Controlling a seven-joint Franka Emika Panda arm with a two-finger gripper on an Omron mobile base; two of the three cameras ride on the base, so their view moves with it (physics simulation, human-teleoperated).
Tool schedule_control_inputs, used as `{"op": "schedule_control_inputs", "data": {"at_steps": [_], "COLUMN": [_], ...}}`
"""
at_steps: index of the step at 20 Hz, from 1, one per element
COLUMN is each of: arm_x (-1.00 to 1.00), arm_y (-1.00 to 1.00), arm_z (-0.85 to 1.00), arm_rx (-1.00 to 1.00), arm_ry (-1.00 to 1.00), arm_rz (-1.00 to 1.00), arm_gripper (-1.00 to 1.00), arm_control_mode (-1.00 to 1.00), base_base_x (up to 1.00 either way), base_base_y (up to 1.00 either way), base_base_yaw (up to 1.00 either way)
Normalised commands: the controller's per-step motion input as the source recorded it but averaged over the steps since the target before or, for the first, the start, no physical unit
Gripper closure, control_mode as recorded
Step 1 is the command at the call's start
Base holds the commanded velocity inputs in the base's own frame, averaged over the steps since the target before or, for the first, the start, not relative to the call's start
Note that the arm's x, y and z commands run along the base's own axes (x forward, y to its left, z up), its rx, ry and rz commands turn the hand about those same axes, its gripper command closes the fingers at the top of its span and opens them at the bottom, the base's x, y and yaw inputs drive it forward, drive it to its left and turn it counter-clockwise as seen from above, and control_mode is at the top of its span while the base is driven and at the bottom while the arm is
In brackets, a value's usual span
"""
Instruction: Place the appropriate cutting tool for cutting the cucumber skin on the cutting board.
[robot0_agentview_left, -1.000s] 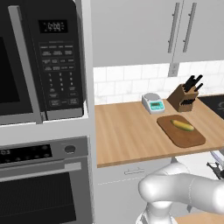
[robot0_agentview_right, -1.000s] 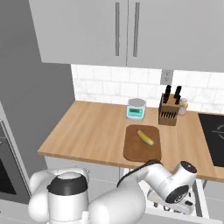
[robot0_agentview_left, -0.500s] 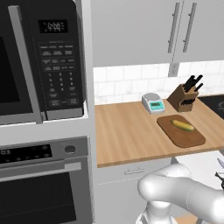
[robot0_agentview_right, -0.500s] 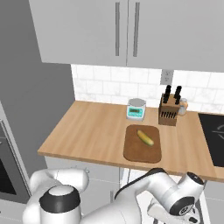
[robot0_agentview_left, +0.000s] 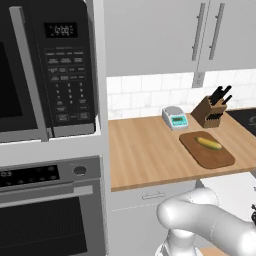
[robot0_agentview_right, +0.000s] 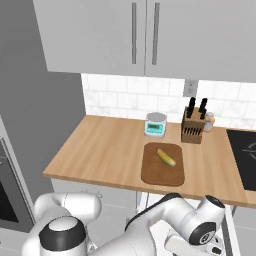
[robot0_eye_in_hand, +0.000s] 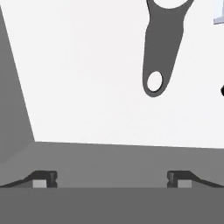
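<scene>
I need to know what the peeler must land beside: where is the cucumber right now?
The cucumber lies on the cutting board on the countertop, towards the board's back end, in front of the knife block and the small scale.

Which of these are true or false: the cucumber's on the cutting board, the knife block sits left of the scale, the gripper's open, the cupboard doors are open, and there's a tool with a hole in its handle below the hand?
1. The cucumber lies on the cutting board. True.
2. The knife block stands left of the scale. False: in both base views it stands to the scale's right.
3. The gripper is open. True: its fingertips stand wide apart.
4. The upper cupboard doors are open. False: they are shut.
5. A grey tool handle with a hole at its end lies ahead of the hand. True.
</scene>
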Motion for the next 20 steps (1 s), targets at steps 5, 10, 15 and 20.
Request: {"op": "schedule_control_inputs", "data": {"at_steps": [5,10,15,20], "arm_x": [0.42,0.43,0.15,0.03], "arm_y": [-0.33,0.0,0.0,0.0], "arm_z": [-0.14,-0.4,-0.48,-0.46], "arm_rx": [0.09,0.02,0.0,0.0], "arm_ry": [0.0,0.0,0.0,0.02], "arm_rz": [0.09,0.0,0.0,0.0], "arm_gripper": [-1.0,-1.0,-1.0,-1.0], "arm_control_mode": [-1.0,-1.0,-1.0,-1.0], "base_base_x": [0.0,0.0,0.0,0.0], "base_base_y": [0.0,0.0,0.0,0.0], "base_base_yaw": [0.0,0.0,0.0,0.0]}}
